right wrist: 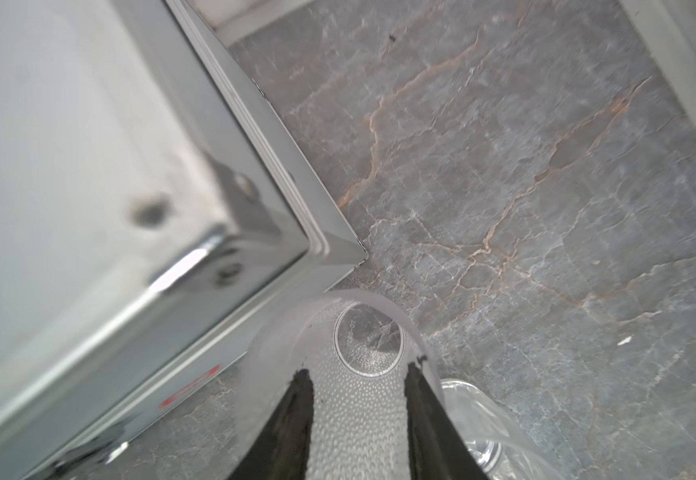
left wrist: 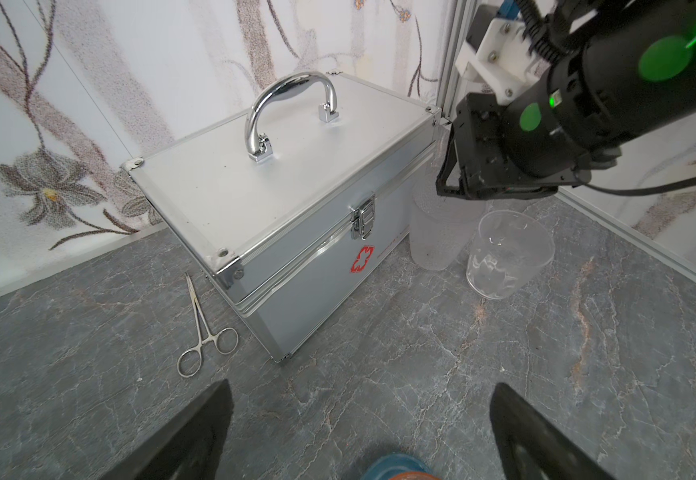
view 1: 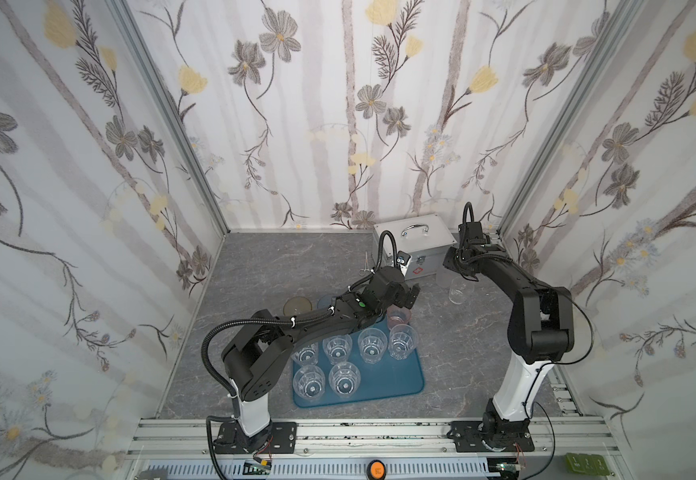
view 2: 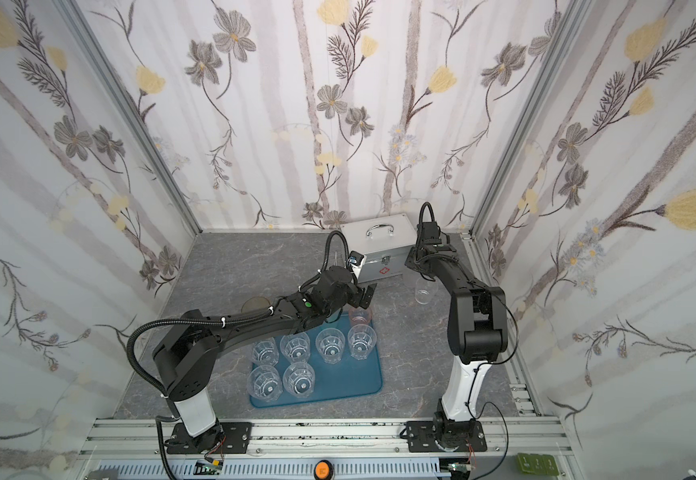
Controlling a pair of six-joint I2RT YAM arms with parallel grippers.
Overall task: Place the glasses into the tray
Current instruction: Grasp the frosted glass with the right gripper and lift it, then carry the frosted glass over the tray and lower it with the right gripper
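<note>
The teal tray (view 1: 392, 382) lies at the front middle of the table with several clear glasses (view 1: 373, 345) upright in it. A short pink glass (view 1: 399, 316) stands at its far right corner. My left gripper (view 1: 407, 296) hovers open above that pink glass, with its rim (left wrist: 400, 476) just showing below my left gripper (left wrist: 362, 384). Beside the case a frosted dimpled glass (left wrist: 437, 237) stands on the table. My right gripper (right wrist: 357, 370) is partly open over this frosted glass (right wrist: 362, 407). A clear glass (view 1: 458, 291) stands next to it.
A silver metal case (view 1: 414, 245) with a handle stands at the back, close to the frosted glass. Steel forceps (left wrist: 204, 328) lie left of the case. A yellow glass (view 1: 298, 307) and a blue one (view 1: 324, 300) stand behind the left arm. Walls close three sides.
</note>
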